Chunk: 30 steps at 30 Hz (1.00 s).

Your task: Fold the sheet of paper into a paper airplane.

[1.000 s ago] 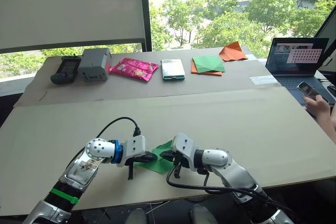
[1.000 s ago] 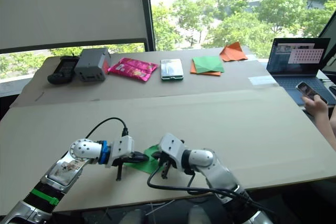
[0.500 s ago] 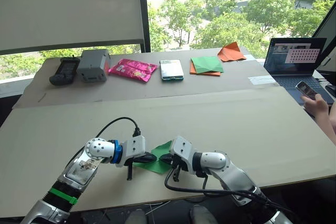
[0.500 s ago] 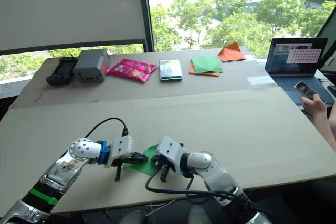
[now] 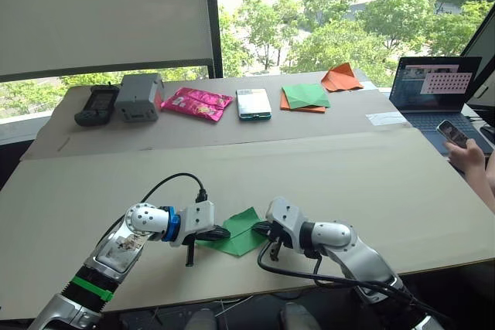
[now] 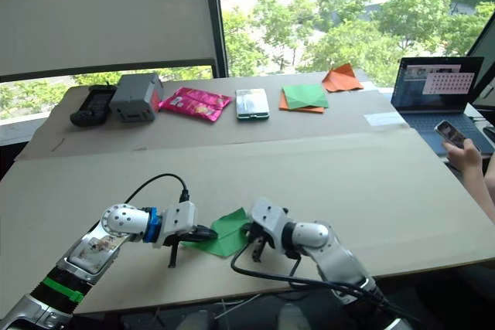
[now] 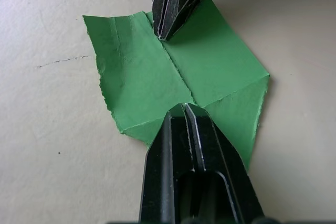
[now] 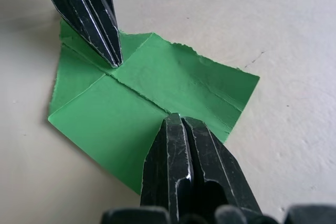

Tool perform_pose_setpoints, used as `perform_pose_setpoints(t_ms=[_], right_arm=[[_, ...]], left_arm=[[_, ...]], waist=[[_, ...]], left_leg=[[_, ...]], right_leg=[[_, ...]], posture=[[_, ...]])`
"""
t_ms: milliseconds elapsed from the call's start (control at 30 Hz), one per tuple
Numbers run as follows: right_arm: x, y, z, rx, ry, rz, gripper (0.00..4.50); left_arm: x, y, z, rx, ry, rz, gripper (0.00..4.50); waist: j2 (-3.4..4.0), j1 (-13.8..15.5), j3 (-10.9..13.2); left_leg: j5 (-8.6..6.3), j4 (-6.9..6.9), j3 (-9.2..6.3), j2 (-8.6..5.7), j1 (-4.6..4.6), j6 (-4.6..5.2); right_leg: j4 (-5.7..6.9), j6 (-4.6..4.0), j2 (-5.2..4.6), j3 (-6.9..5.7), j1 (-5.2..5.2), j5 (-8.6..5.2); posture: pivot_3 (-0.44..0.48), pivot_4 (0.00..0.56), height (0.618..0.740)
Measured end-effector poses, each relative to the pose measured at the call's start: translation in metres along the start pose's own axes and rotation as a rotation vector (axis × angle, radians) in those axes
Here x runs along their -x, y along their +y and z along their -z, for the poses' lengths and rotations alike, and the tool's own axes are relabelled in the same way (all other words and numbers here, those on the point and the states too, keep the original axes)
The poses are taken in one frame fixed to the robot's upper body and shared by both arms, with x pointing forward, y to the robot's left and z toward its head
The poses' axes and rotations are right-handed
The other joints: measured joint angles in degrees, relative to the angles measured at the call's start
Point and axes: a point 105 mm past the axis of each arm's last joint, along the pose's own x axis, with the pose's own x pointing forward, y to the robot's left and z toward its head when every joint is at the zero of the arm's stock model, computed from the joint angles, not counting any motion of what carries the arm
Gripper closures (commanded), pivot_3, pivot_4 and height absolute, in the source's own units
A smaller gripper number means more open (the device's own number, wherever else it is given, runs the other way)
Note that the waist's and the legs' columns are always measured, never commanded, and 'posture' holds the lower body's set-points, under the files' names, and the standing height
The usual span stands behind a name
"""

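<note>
The sheet of paper is bright green and lies flat near the table's front edge. A centre crease and diagonal corner creases cross it. My left gripper is shut, its tip resting on the sheet's left edge. My right gripper is also shut, with its tip on the sheet's right edge. The two tips face each other across the centre crease. The right gripper's fingertips press the far end of the crease. No paper airplane is in view.
The far table holds a black device, a grey box, a pink packet, a white-and-green box, a dark green paper square and an orange paper shape. At right are a laptop and a person's hand.
My right gripper has slid to the right, off the middle of the sheet to its right edge, so more green paper shows between the tips. The left gripper has stayed put.
</note>
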Motion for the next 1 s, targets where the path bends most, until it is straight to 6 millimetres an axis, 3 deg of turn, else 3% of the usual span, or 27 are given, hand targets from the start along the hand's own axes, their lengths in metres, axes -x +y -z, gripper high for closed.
perform_pose_setpoints(t_ms=[500,633,733,1000], right_arm=[[0.015,-0.02,0.0,-0.064,-0.011,0.092,4.46],[0.011,-0.005,-0.029,-0.053,-0.128,0.024,4.46],[0.0,0.003,-0.039,-0.036,-0.149,-0.002,4.46],[-0.017,0.019,-0.023,-0.034,-0.069,-0.041,4.46]], left_arm=[[0.001,-0.001,0.0,-0.005,-0.001,0.005,4.5],[0.002,-0.001,0.001,-0.013,0.002,0.01,4.5],[0.002,-0.001,0.0,-0.015,0.001,0.01,4.5],[0.001,0.0,-0.001,-0.02,-0.001,0.011,4.5]], waist=[[-0.02,0.0,0.03],[0.09,-0.15,0.09],[0.11,-0.13,0.08],[0.11,-0.08,0.04]], left_leg=[[0.0,0.0,0.0,0.0,-0.02,-0.01],[-0.01,-0.04,0.0,0.0,-0.02,-0.01],[-0.01,-0.04,0.0,0.0,-0.02,-0.01],[-0.01,-0.06,0.0,0.0,-0.03,-0.01]], right_leg=[[-0.01,0.0,0.0,0.0,-0.02,0.0],[-0.01,0.0,0.0,0.0,-0.04,0.0],[-0.01,0.0,0.01,0.0,-0.06,0.0],[-0.09,0.0,0.0,0.01,-0.05,0.0]], posture=[[0.0,0.15,0.732],[0.0,0.15,0.732],[0.0,0.15,0.732],[0.0,0.15,0.732]])
